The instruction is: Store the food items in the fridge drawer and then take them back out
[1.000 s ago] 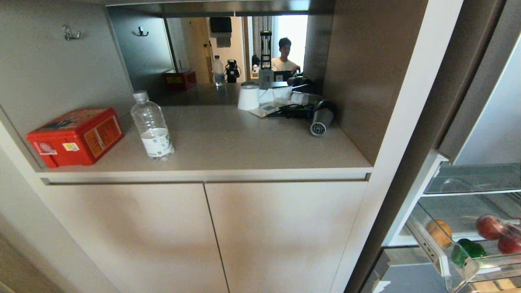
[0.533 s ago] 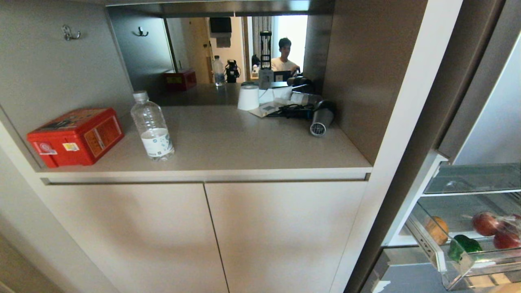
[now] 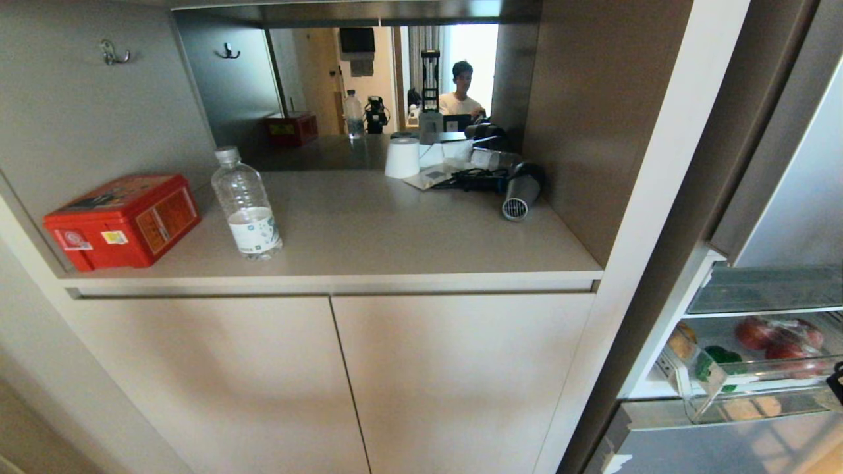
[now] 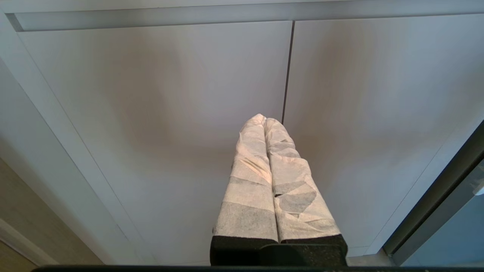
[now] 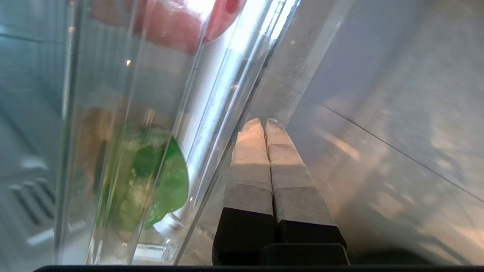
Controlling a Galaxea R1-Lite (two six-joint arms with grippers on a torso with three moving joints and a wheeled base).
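Note:
The fridge drawer (image 3: pixel 767 380), a clear bin with a whitish front rim, sits nearly pushed into the open fridge at the lower right of the head view. Inside it lie the tan potato (image 3: pixel 681 340) and the green bell pepper (image 3: pixel 719 359). My right gripper (image 5: pixel 263 121) is shut and empty, its tips against the outside of the drawer's clear front wall (image 5: pixel 227 113). The pepper (image 5: pixel 168 181) shows through that wall. A dark bit of the right arm (image 3: pixel 838 384) shows at the picture's edge. My left gripper (image 4: pixel 264 118) is shut and empty, parked before the cabinet doors.
Red apples (image 3: pixel 757 332) lie in the drawer too. A glass shelf (image 3: pixel 770 289) sits above it, a grey steel panel (image 3: pixel 724 447) below. On the counter stand a red box (image 3: pixel 122 220), a water bottle (image 3: pixel 245 204) and a hair dryer (image 3: pixel 520 191). A person shows in the mirror (image 3: pixel 461 92).
The drawer has slid back into the fridge with the potato, pepper and apples in it. A bit of my right arm has come into the head view at the right edge.

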